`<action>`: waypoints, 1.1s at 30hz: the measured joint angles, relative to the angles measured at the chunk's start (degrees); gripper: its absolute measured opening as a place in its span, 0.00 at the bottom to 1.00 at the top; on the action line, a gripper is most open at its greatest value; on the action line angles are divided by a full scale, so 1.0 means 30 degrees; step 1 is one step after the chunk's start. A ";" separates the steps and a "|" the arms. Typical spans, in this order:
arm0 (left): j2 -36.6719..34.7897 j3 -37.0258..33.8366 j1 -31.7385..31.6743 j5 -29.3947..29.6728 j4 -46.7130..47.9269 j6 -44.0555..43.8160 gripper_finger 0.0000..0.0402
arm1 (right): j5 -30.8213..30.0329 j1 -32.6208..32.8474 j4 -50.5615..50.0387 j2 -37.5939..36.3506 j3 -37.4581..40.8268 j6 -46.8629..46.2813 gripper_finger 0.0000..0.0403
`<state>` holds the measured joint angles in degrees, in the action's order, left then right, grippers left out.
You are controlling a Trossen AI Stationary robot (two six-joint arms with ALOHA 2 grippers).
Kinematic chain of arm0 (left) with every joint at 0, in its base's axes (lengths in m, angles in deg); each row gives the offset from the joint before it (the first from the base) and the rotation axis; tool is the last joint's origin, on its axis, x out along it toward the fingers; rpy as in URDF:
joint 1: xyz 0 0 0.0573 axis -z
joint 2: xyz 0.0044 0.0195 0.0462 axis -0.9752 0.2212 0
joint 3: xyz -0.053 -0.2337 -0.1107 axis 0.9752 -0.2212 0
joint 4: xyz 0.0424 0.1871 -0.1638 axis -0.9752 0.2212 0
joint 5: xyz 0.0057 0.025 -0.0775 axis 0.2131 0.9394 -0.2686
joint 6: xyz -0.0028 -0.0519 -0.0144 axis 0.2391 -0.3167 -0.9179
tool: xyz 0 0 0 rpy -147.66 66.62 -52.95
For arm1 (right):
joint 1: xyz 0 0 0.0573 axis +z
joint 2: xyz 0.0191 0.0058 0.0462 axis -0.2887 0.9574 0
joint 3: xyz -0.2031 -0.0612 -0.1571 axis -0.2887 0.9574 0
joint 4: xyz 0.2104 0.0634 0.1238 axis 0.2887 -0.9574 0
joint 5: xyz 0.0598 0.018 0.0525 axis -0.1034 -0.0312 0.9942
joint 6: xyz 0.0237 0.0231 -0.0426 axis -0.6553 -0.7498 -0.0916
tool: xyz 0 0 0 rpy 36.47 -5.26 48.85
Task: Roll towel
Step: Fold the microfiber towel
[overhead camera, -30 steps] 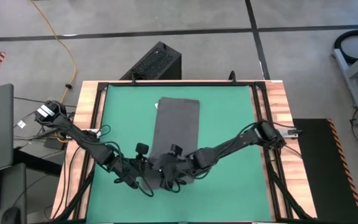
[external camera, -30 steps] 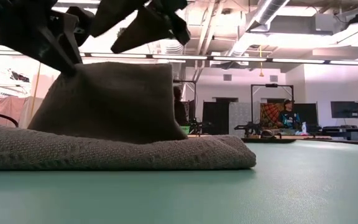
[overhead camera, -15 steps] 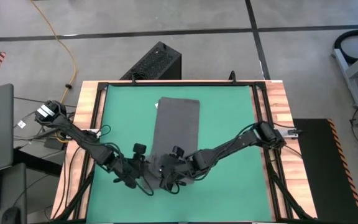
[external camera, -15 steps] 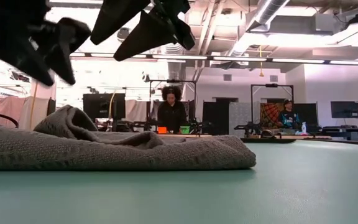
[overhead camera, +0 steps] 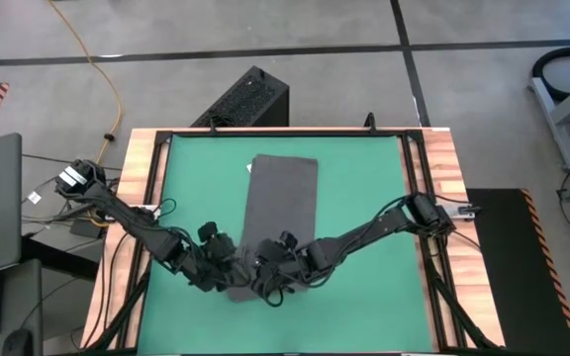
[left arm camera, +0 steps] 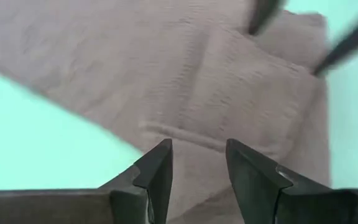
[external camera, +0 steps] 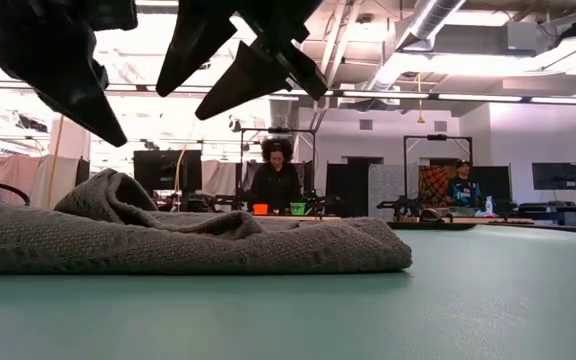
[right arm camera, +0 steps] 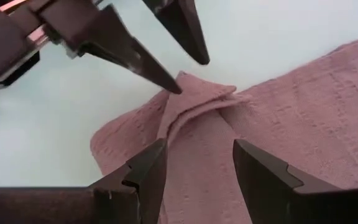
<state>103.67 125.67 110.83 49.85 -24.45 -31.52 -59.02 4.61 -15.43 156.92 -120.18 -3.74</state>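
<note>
— At the mat's near edge, left to right: the left gripper hangs over the towel's near-left corner with its jaws parted and nothing between them, and the right gripper hangs just beside it over the same end, jaws also spread and empty. The towel lies lengthwise down the middle of the mat, its near end turned over into a loose, rumpled fold.

— What could go wrong?

— My guess is the fold is too slack to roll. With neither gripper on it, it may sag open, and a pinch on the top layer alone could drag the cloth toward the near edge instead of turning it.

— And against a second ago?

— Then the left gripper held the near end lifted in a tall peak, seen from table height. It has since let go, the peak has dropped to a low hump, and the gripper has shifted slightly. The right gripper's jaws are as wide as before
</note>
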 joint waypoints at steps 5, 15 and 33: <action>-0.0008 0.0000 -0.0547 -0.2869 0.0490 0.6911 0.35 | 0.0007 0.0211 -0.0111 0.0000 0.0000 0.0091 0.51; -0.1225 0.0000 -0.4383 -0.7699 0.1024 1.3512 0.35 | 0.0150 0.1288 -0.0934 0.0000 0.0000 0.0007 0.51; -0.0265 0.0000 -1.1212 -1.7127 0.0589 2.1835 0.35 | 0.0011 0.1858 -0.2486 0.0000 0.0000 -0.0060 0.51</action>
<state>102.87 125.67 77.19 -1.53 -22.68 33.99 -58.99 10.18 -22.88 156.92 -120.18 -3.92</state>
